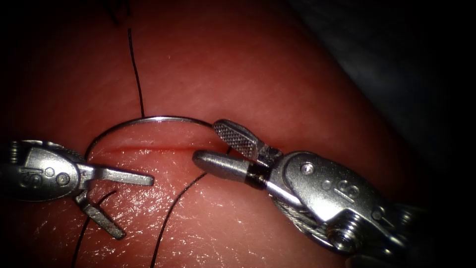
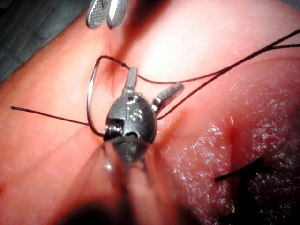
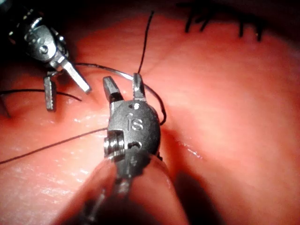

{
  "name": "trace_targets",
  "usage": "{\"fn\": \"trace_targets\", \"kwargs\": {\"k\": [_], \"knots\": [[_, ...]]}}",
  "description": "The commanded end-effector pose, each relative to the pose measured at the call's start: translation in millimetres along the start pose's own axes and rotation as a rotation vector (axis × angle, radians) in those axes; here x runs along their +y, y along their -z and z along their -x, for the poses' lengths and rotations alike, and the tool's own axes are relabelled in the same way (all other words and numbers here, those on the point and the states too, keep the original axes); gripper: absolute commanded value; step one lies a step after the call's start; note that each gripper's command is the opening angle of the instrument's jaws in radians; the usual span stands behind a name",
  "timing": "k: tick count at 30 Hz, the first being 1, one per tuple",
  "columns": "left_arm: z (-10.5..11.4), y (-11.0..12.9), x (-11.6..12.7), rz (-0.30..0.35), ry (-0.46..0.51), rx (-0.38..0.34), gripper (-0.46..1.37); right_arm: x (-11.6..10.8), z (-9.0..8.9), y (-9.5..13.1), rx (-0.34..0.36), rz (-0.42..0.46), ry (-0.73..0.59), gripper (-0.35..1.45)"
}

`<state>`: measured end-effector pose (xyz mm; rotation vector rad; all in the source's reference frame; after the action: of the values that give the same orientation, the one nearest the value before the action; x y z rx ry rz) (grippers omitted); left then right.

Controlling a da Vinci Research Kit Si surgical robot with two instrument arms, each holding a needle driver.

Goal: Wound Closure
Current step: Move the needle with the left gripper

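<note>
two hands [image 1: 116, 201] [image 1: 218, 149], one needle [image 1: 148, 119], one thread [image 1: 136, 74], one cut [image 1: 148, 148].

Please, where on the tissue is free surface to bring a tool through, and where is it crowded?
Free: the bare tissue above the needle, right of the upright thread. Crowded: along the cut, between the open left tool and open right tool, neither holding anything, where the needle arcs over it and thread strands cross below.

We saw light pooled centrally with dark corners; glare glistened on the wet pink pork tissue [image 1: 208, 218] below the open steel jaws.
</note>
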<state>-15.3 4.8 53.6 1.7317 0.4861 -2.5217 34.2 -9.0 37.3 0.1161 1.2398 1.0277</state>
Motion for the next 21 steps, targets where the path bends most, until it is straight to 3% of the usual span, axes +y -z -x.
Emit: {"fn": "trace_targets", "kwargs": {"k": [1,21], "knots": [[0.0,0.0,0.0,0.002,0.0,0.0,0.47,0.0,0.0,0.0,0.0,0.0,0.005,0.42],[-0.5,1.3,-0.2,-0.008,0.004,-0.007,0.5,0.0,-0.1,0.0,0.0,-0.001,0.01,0.4]]}}
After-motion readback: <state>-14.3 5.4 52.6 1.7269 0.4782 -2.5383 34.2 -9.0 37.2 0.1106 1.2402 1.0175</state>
